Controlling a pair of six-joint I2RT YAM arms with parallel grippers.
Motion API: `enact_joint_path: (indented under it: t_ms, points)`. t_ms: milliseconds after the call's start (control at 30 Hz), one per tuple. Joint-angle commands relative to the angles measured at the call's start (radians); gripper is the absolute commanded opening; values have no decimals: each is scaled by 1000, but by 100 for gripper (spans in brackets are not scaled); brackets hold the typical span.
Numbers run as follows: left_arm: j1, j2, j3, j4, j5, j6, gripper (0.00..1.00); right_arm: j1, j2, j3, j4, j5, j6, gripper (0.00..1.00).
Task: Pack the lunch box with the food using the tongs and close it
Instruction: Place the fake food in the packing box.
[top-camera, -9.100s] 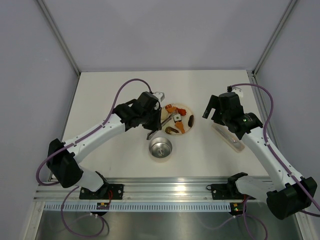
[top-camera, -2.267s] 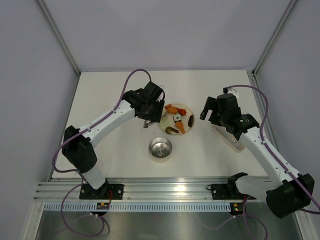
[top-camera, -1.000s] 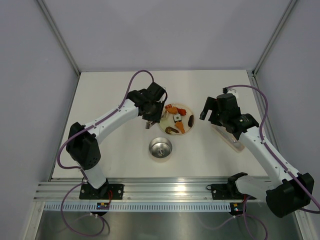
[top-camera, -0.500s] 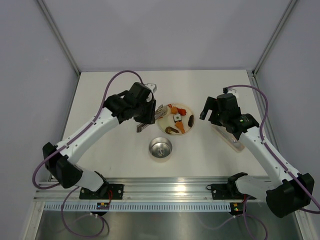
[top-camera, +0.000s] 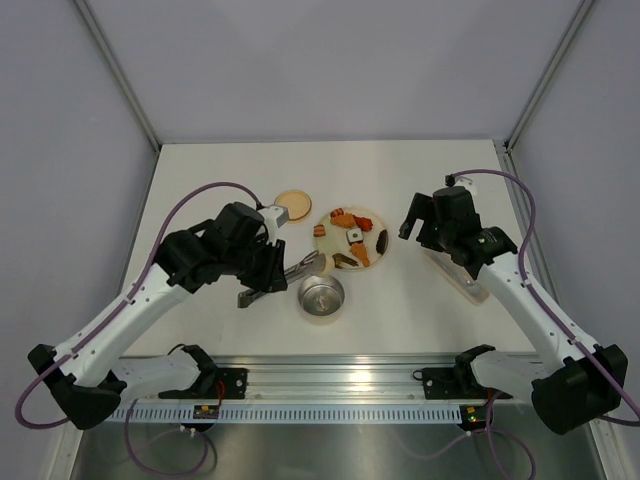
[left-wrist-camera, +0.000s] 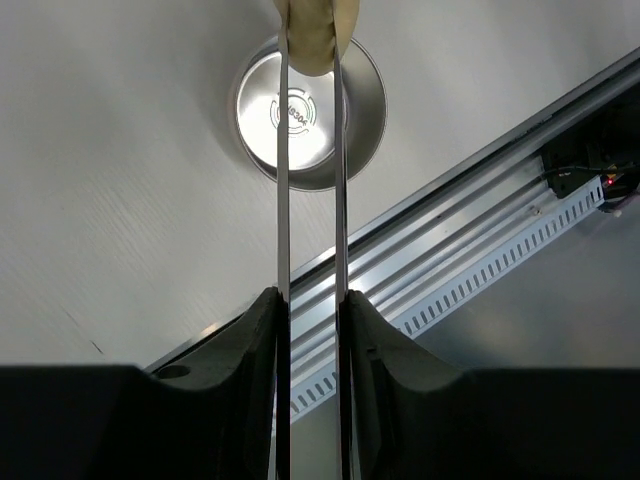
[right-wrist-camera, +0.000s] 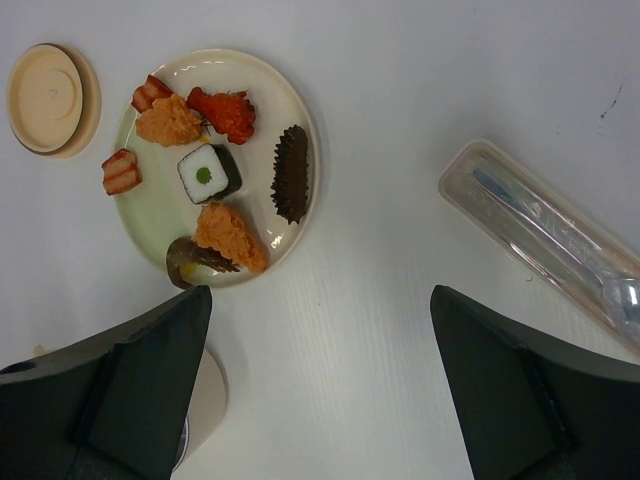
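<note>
Lengthwise in the left tool (left-wrist-camera: 310, 297), the tongs (left-wrist-camera: 281, 180) pinch a pale bun (left-wrist-camera: 312, 35).

The small round steel bowl (left-wrist-camera: 310, 110) is shiny silver, with ring-shaped glints on its floor. The flat round wooden lid (right-wrist-camera: 45, 98) is plain tan. The slim metal tongs (left-wrist-camera: 282, 180) are silver, and the bun-like piece (left-wrist-camera: 313, 35) is pale beige. The round plate (right-wrist-camera: 152, 218) is cream. It bears orange crumbed pieces (right-wrist-camera: 170, 122), a red piece (right-wrist-camera: 228, 113), a white roll (right-wrist-camera: 208, 172) with dark wrap and green centre, red-and-pink striped slices (right-wrist-camera: 120, 172) and a dark brown ridged piece (right-wrist-camera: 292, 173). The long plastic case (right-wrist-camera: 540, 235) at right is clear.
</note>
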Motion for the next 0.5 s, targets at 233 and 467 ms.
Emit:
enact_joint_path:
  t_ms: [233,467]
  points:
    - [-17,-89,-137,-8,108,-15,12,2,8,12,24,-16,13,99]
    - [-37,-60,-203,74,85,-37,14,2,2,9,13,-10,15,99]
